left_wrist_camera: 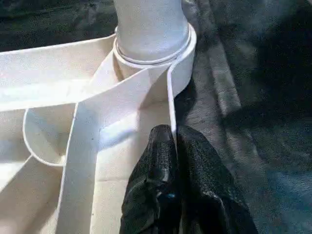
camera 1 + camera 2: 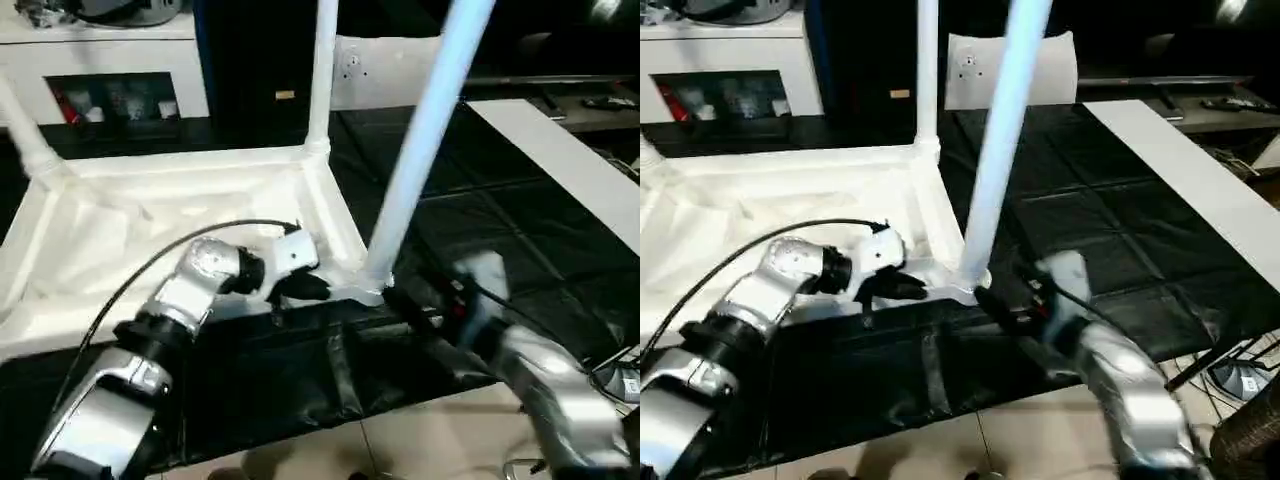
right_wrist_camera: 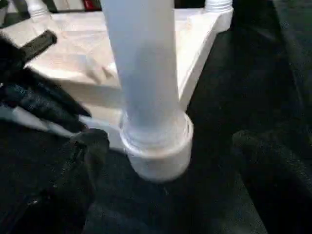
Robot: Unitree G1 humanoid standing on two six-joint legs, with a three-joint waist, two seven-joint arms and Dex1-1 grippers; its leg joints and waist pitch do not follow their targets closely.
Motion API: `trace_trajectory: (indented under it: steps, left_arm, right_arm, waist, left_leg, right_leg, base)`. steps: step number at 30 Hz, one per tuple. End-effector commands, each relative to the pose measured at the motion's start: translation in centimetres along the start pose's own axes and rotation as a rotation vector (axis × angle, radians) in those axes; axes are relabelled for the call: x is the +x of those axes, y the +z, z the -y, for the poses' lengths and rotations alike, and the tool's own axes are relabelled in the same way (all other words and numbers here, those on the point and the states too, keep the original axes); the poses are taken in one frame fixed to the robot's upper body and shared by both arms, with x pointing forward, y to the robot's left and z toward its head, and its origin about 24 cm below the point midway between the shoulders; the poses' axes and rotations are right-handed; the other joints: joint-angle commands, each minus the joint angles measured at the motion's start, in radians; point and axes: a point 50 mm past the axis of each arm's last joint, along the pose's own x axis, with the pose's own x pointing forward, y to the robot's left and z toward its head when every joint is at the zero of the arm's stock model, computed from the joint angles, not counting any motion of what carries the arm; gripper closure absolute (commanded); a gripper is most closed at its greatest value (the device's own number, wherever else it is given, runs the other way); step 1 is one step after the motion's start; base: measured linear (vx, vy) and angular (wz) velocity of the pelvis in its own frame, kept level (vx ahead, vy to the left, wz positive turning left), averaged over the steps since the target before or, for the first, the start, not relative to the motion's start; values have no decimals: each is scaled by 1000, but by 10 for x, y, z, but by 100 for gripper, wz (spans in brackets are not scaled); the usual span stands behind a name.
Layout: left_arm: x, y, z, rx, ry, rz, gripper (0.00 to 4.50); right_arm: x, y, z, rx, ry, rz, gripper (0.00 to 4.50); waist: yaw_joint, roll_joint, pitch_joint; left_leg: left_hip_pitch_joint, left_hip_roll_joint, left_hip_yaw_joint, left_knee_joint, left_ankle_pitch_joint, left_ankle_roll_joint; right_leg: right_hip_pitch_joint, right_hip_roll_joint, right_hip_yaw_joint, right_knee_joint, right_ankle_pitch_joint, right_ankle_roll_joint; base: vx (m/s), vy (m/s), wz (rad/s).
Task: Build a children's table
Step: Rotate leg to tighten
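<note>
Left gripper (image 1: 174,141): black fingers are pressed together, the thin rim wall of the tabletop (image 2: 150,215) pinched between them, just beside the near corner socket (image 1: 183,58).

Right gripper (image 3: 165,185): the fingers (image 3: 85,161) are spread wide to either side of the socket, and nothing is held. In the head views this arm is blurred, so contact with the socket probably cannot be judged.

Near leg (image 2: 425,140): it is seated upright in the socket, its collar resting on the socket's lip.

Tabletop: it lies underside up on the black mat (image 2: 480,230), with a second leg (image 2: 322,75) standing at the far corner and a third (image 2: 25,135) at the left.

Step in hand: the seated leg appears to be being let go. The rim is best kept braced while the open fingers are drawn straight back, so the leg is not knocked.

Left wrist view: the seam between collar and socket is shown closely.

Head views: the leg's slight lean and the other legs are shown.
</note>
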Motion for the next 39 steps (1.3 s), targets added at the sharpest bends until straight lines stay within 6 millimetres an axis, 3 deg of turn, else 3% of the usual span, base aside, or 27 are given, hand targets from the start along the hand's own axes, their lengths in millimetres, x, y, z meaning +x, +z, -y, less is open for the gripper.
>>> trace_trajectory:
  steps: [1, 5, 8, 9, 14, 17, 19, 23, 24, 25, 26, 27, 28, 30, 31, 32, 33, 34, 35, 36, 37, 38, 39]
  left_arm:
    - [0, 19, -4, 80, -29, 38, 450]
    - [0, 18, -3, 87, -65, 49, 450]
    - [1, 17, -3, 98, -83, 65, 450]
    - [2, 17, -2, 101, -87, 73, 450]
    - [3, 20, -6, 58, -27, 119, 450]
    - [-1, 27, -7, 7, -22, 209, 392]
    - [-3, 29, -6, -8, -31, 241, 381]
    - [-7, 31, -4, -30, -34, 291, 347]
    - [-14, 28, -2, -72, 32, 335, 335]
    - [-14, 28, -2, -72, 32, 335, 322]
    - [-20, 22, 2, -119, 124, 338, 322]
    - [-23, 19, 4, -144, 158, 337, 322]
    - [-27, 15, 9, -185, 220, 350, 322]
    - [-33, 10, 16, -233, 290, 367, 322]
    - [-37, 8, 24, -264, 341, 388, 322]
    - [-38, 7, 27, -273, 360, 394, 322]
    - [-40, 6, 33, -290, 397, 405, 322]
    - [-43, 5, 39, -310, 436, 414, 322]
    - [-43, 5, 39, -310, 436, 414, 322]
    - [-45, 5, 47, -328, 508, 418, 322]
    - [-44, 3, 53, -361, 555, 407, 322]
    - [-43, 0, 57, -397, 603, 391, 322]
    - [-44, -6, 62, -469, 697, 361, 322]
  right_arm:
    - [-8, 6, 2, -14, 16, 25, 7]
    - [-22, 5, 3, -26, 41, 11, 7]
    - [-29, 6, 2, -29, 70, 8, 7]
    - [-30, 7, 0, -29, 94, 10, 7]
    - [-25, 10, -9, -25, 135, 22, 7]
    - [-19, 12, -16, -13, 162, 35, 0]
    - [-16, 13, -19, -4, 172, 43, 0]
    - [-11, 14, -25, 11, 191, 57, 0]
    - [-4, 15, -40, 42, 224, 53, 0]
    - [-4, 15, -40, 42, 224, 53, 0]
    - [3, 14, -53, 52, 250, 42, 0]
    - [5, 15, -58, 54, 257, 40, 0]
    - [10, 16, -64, 56, 262, 51, 0]
    - [14, 19, -70, 59, 266, 66, 0]
    - [18, 18, -74, 47, 274, 64, 0]
    - [19, 18, -75, 45, 276, 62, 0]
    - [21, 17, -76, 41, 278, 59, 0]
    - [23, 17, -78, 38, 280, 55, 0]
    - [23, 17, -78, 38, 280, 55, 0]
    - [26, 15, -79, 21, 283, 50, 0]
    - [28, 15, -80, 16, 284, 47, 0]
    - [30, 14, -80, 12, 286, 45, 0]
    - [34, 14, -81, 7, 290, 40, 0]
  waist:
    - [-2, 11, -67]
    - [-4, 14, -67]
    - [-2, 14, -69]
    - [0, 9, -68]
    - [0, 9, -65]
    - [0, 9, -66]
    - [-1, 9, -65]
    - [-7, 6, -65]
    - [-7, 10, -66]
    - [-10, 9, -67]
    - [-15, 9, -66]
    - [-24, 16, -66]
    - [-27, 21, -64]
    - [-35, 21, -63]
    - [-35, 21, -60]
    - [-38, 24, -56]
    - [-30, 35, -55]
    - [-36, 26, -51]
    - [-35, 28, -51]
    - [-35, 31, -48]
    - [-44, 49, -39]
    - [-55, 51, -41]
    - [-58, 52, -26]
  left_leg:
    - [3, 13, 11, -72, -215, 45]
    - [-2, 13, 8, -73, -203, 53]
    - [2, 14, 10, -70, -200, 59]
    - [-2, 15, 9, -72, -199, 63]
    - [1, 14, 9, -71, -212, 59]
    - [0, 15, 9, -71, -212, 54]
    - [-1, 19, 6, -75, -221, 49]
    - [-4, 16, 7, -74, -215, 51]
    - [-5, 17, 6, -75, -208, 46]
    - [-9, 19, 4, -76, -196, 44]
    - [-8, 15, 7, -75, -202, 47]
    - [-11, 24, 2, -80, -203, 34]
    - [-3, 16, 7, -76, -228, 39]
    - [-9, 24, 5, -81, -226, 31]
    - [-1, 20, 7, -78, -261, 31]
    - [-2, 22, 6, -81, -281, 28]
    - [-45, 15, -34, -98, -296, 73]
    - [-42, 10, -39, -92, -307, 90]
    - [-40, 4, -44, -83, -313, 97]
    - [-57, 3, -65, -84, -313, 94]
    - [-70, 13, -91, -102, -391, 57]
    - [-66, 43, -138, -121, -526, 23]
    - [-75, 42, -155, -140, -627, 13]
  right_leg:
    - [59, -67, 52, -87, -414, -76]
    - [61, -65, 50, -83, -389, -90]
    - [58, -63, 50, -82, -358, -106]
    - [63, -64, 51, -79, -350, -109]
    - [59, -66, 48, -87, -418, -91]
    - [58, -68, 48, -85, -416, -96]
    - [59, -70, 48, -83, -402, -114]
    - [62, -67, 49, -80, -391, -106]
    - [64, -68, 50, -75, -384, -107]
    - [68, -69, 51, -71, -364, -115]
    - [64, -65, 49, -77, -380, -109]
    - [67, -67, 51, -68, -348, -124]
    - [58, -61, 48, -79, -389, -111]
    - [61, -64, 50, -74, -371, -123]
    - [52, -60, 47, -83, -422, -109]
    - [51, -60, 47, -87, -449, -103]
    - [87, -79, 7, -70, -453, -106]
    - [77, -82, 0, -80, -468, -98]
    - [77, -88, -5, -83, -486, -101]
    - [90, -97, -29, -81, -487, -114]
    - [100, -77, -50, -75, -487, -86]
    - [101, -62, -48, -40, -413, -89]
    - [100, -56, -25, -10, -343, -110]
  base:
    - [0, 0, 0]
    - [0, 0, 0]
    - [0, 0, 0]
    - [0, 0, 0]
    - [0, 0, 0]
    - [0, 0, 0]
    - [0, 0, 0]
    - [0, 0, 0]
    - [0, 0, 0]
    - [0, 0, 0]
    - [0, 0, 0]
    - [0, 0, 0]
    - [0, 0, 0]
    - [0, 0, 0]
    - [0, 0, 0]
    - [0, 0, 0]
    - [0, 0, 0]
    - [-12, -1, 36]
    - [-12, -1, 36]
    - [-8, -17, 45]
    - [-7, -31, 48]
    - [-7, -31, 48]
    - [-7, -53, 60]
